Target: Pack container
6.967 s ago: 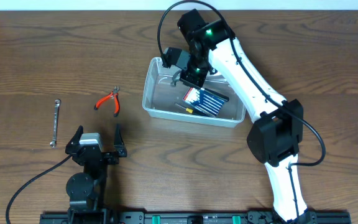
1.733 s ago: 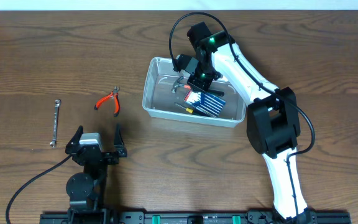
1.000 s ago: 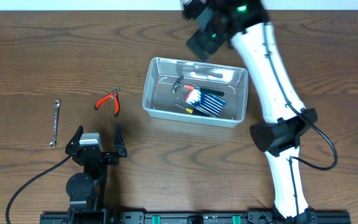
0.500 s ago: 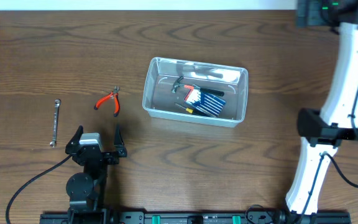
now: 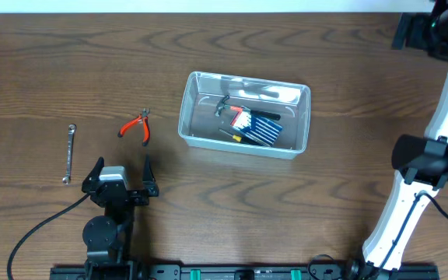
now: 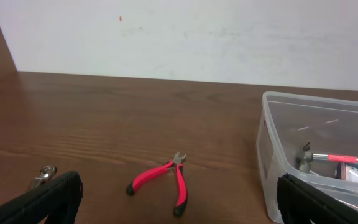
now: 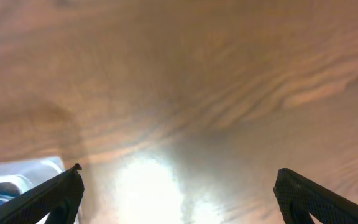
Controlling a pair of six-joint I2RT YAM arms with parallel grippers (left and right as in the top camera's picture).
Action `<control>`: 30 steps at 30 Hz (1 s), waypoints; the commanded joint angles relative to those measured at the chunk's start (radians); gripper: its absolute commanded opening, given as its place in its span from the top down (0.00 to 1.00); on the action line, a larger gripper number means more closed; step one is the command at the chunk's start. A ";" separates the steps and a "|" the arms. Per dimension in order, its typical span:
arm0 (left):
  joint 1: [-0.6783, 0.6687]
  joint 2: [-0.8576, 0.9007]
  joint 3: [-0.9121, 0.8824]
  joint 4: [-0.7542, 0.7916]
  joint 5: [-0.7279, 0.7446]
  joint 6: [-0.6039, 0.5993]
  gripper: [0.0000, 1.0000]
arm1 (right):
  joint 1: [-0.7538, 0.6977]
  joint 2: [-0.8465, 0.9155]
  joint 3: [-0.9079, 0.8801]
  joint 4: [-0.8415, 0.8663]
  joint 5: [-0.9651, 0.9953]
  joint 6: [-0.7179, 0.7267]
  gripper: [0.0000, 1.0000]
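**Overhead and wrist views.** A clear, colourless plastic container (image 5: 202, 117), rectangular with rounded corners and a raised rim, stands mid-way across the dark, grained wooden table (image 5: 92, 62). Inside it lie a flat blue case (image 5: 257, 127) and some slim tools (too small to name with certainty). To its left, well apart, are red-handled pliers (image 5: 136, 126) and, further left, a slender metal wrench (image 5: 68, 153).

The left gripper (image 5: 123, 165) has its jaws spread wide, empty and touching nothing. The right gripper (image 7: 179, 193) is likewise agape and empty, above bare wood.

The left wrist view shows the container's translucent side wall. The blurred right wrist view catches only what is probably one corner of it.
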 commanded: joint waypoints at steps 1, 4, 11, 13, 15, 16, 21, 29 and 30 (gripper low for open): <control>0.003 -0.005 -0.015 -0.038 0.006 -0.006 0.02 | -0.022 -0.018 -0.061 0.003 -0.016 0.024 0.01; 0.003 -0.005 -0.015 -0.038 0.006 -0.006 0.02 | -0.031 -0.018 -0.078 0.016 -0.013 0.024 0.01; 0.003 -0.005 -0.015 -0.038 0.006 -0.006 0.02 | -0.035 -0.016 -0.119 0.109 0.028 0.024 0.01; 0.003 -0.005 -0.015 -0.037 0.006 -0.005 0.02 | -0.034 -0.016 -0.145 0.110 0.024 0.024 0.01; 0.003 -0.005 -0.015 -0.034 0.011 -0.011 0.02 | -0.033 -0.016 -0.169 0.109 0.024 0.024 0.01; 0.003 -0.005 -0.015 -0.033 0.024 -0.035 0.02 | -0.033 -0.016 -0.180 0.110 0.024 0.024 0.01; 0.003 -0.005 0.014 -0.019 0.192 -0.111 0.02 | -0.033 -0.016 -0.196 0.110 0.024 0.023 0.01; 0.005 0.173 0.320 -0.254 0.175 -0.022 0.02 | -0.033 -0.016 -0.196 0.110 0.024 0.024 0.01; 0.005 0.230 0.401 -0.328 0.138 0.006 0.02 | -0.033 -0.016 -0.196 0.110 0.024 0.023 0.01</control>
